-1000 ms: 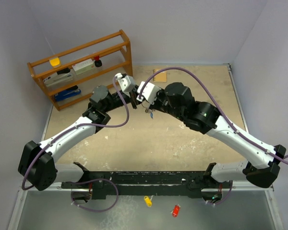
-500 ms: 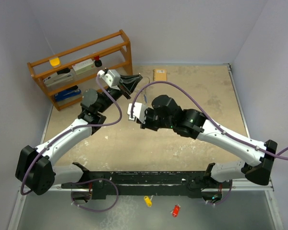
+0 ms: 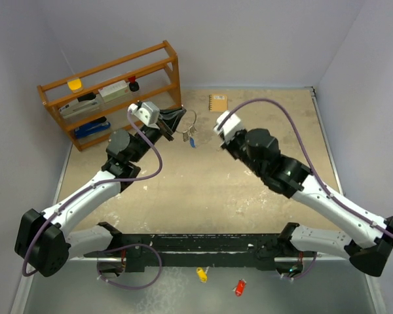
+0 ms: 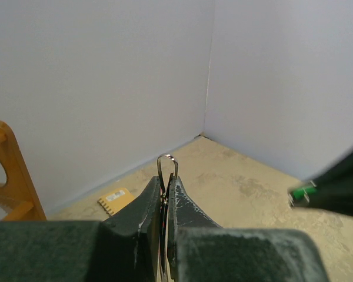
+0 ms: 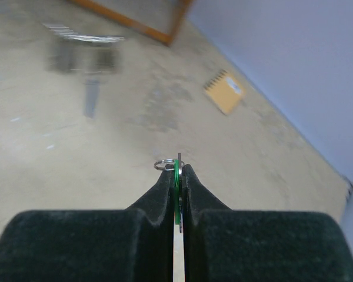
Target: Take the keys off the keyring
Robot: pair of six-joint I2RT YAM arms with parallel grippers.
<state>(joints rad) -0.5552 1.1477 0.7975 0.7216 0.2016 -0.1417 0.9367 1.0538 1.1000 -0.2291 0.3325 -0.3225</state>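
Keyring (image 4: 167, 155) sits in left gripper (image 4: 165, 187); right gripper (image 5: 177, 169) seemingly pinches green-tagged key (image 5: 176, 191).

Wooden rack (image 3: 106, 68) sits in the upper left, with a yellow bit (image 3: 74, 84), a white box (image 3: 114, 91) and something blue (image 3: 92, 128) on its shelves. Small tan notebook (image 3: 218, 103) lies top center by the back wall (image 3: 249, 39). Down at the bottom edge there's a yellow tag (image 3: 201, 274) and a red tag (image 3: 240, 287), near each other on the grey strip (image 3: 65, 288).

The dark two-finger left claw (image 4: 166, 183) pinches a thin silver wire keyring (image 4: 167, 160), its loop poking past the tips. A small tan spiral notebook (image 4: 116, 200) lies beyond, left of the claw.
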